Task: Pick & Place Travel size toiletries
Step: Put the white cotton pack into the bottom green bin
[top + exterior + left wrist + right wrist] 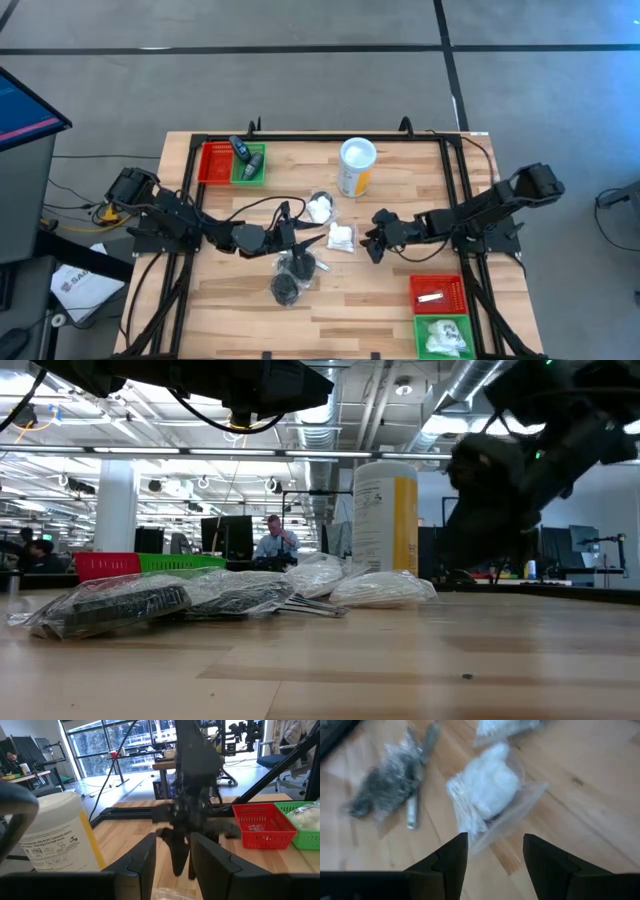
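Observation:
Two white packets in clear bags lie mid-table (341, 237) (320, 207). Two dark pucks in clear wrap (298, 265) (285, 288) rest nearer the front edge. A silvery tube (412, 812) lies beside one puck (390, 785). My right gripper (375, 243) (495, 840) is open just to the right of the nearer white packet (485, 795) and points at it without touching. My left gripper (297, 233) (175, 845) is open on that packet's left side, facing the right gripper. A small dark bottle (243, 152) lies across the far-left bins.
A tall yellow canister with a white lid (356, 165) (385, 515) stands behind the packets. Red and green bins (232, 162) sit at the far left. A red bin (440, 293) holding a tube and a green bin (443, 335) holding white packets sit at the near right.

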### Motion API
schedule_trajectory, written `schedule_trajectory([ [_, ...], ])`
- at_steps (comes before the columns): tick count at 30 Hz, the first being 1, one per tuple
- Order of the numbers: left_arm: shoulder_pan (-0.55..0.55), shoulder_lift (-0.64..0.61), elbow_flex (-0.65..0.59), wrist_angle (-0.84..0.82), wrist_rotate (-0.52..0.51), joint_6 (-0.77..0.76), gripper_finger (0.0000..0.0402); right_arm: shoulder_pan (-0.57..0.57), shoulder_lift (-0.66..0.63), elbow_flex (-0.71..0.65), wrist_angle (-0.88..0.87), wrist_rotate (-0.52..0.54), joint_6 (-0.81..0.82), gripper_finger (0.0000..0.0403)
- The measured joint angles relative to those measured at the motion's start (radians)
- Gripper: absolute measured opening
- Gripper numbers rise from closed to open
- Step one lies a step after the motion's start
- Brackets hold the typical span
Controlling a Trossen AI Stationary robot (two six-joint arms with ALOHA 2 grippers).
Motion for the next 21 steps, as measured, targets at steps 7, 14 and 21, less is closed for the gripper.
schedule_trajectory([
  [7,0.000,0.000,-0.002,0.000,0.000,0.000,0.0113,-0.071,0.145,0.000,0.147,-0.083,-0.026,0.0184],
  [14,0.000,0.000,-0.026,0.001,0.001,-0.007,0.0113,-0.112,0.235,0.001,0.308,-0.162,-0.061,0.0179],
  [21,0.000,0.000,-0.051,-0.001,0.000,-0.015,0.0113,-0.145,0.280,0.003,0.355,-0.213,-0.082,0.0101],
])
